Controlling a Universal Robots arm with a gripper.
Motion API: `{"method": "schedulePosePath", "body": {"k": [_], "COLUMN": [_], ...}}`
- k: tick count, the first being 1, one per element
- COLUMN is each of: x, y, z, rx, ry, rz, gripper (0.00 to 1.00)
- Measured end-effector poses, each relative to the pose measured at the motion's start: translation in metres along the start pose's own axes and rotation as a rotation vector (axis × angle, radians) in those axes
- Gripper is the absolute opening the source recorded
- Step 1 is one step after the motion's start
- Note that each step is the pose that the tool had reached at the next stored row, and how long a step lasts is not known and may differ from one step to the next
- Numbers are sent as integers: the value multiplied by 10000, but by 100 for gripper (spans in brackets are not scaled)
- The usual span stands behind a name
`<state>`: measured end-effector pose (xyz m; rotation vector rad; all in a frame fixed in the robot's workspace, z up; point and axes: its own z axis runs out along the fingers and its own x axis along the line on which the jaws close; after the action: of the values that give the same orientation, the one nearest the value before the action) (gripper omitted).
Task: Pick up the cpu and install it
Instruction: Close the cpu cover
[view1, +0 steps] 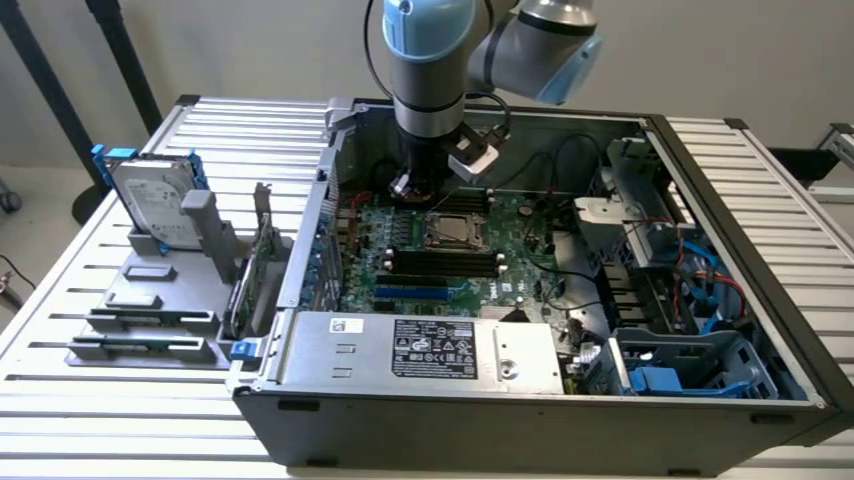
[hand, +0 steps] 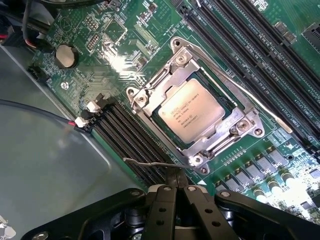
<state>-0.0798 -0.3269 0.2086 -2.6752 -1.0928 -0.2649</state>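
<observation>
The cpu lies flat in the motherboard socket, shiny silver top up with printed text, inside the metal socket frame. My gripper is shut with nothing between its black fingers. Its tips hover just outside one corner of the socket, beside a thin wire lever. In the exterior view the gripper hangs down inside the open computer case, just off the cpu toward the exterior view's left.
Black memory slots run beside the socket. The silver power supply and the case walls box in the motherboard. A hard drive with blue rails stands on a grey tray outside the case. Cables cross nearby.
</observation>
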Motion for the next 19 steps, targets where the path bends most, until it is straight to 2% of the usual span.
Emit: {"method": "schedulePosePath", "body": {"k": [10, 19], "x": [5, 34], "y": [8, 48], "z": [3, 30], "rx": [-43, -57], "ry": [-42, -59], "rz": [-6, -6], "gripper": [11, 11]}}
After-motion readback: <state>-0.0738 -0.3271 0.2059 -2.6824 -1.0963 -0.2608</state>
